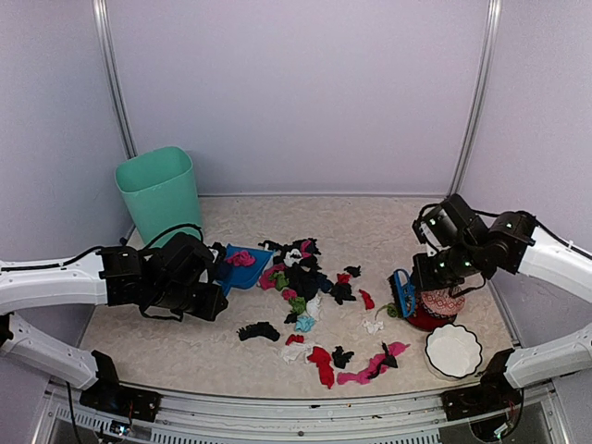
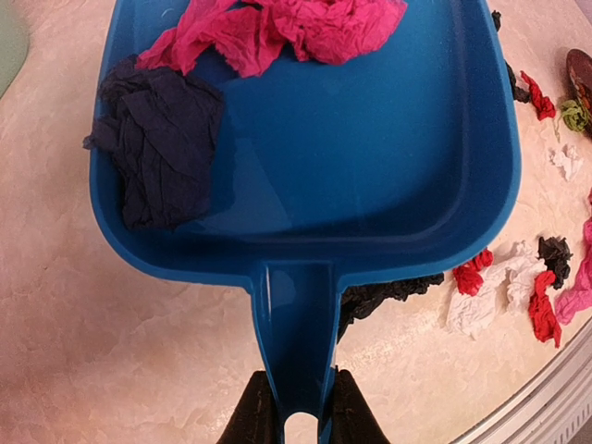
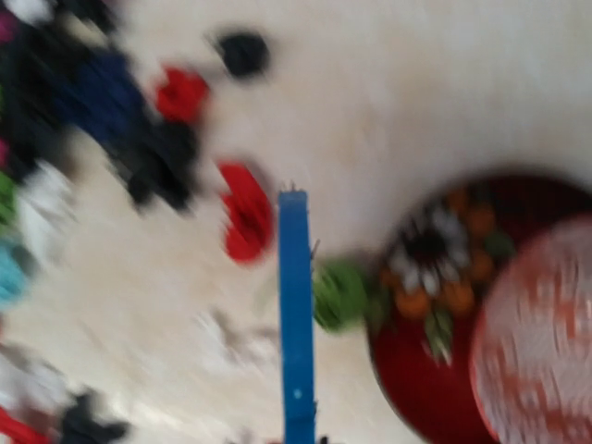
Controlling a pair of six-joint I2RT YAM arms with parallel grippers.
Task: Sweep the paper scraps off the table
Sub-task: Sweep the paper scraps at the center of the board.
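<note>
Paper scraps point(image 1: 301, 273) in black, pink, red, navy, white and green lie piled mid-table, with more near the front point(image 1: 324, 365). My left gripper point(image 1: 217, 270) point(image 2: 301, 424) is shut on the handle of a blue dustpan point(image 1: 242, 264) point(image 2: 351, 157). The pan rests on the table point(image 1: 185, 342) at the pile's left edge, with a pink scrap point(image 2: 287, 28) and a navy scrap point(image 2: 157, 148) in it. My right gripper point(image 1: 424, 276) holds a blue brush point(image 1: 403, 292) point(image 3: 296, 314) right of the pile. The right wrist view is blurred; a red scrap point(image 3: 245, 217) and a green scrap point(image 3: 340, 294) flank the brush.
A teal bin point(image 1: 159, 190) stands at the back left. A dark red floral plate holding a patterned bowl point(image 3: 546, 342) sits under my right gripper. A white scalloped bowl point(image 1: 453, 351) is at the front right. Pale walls enclose the table.
</note>
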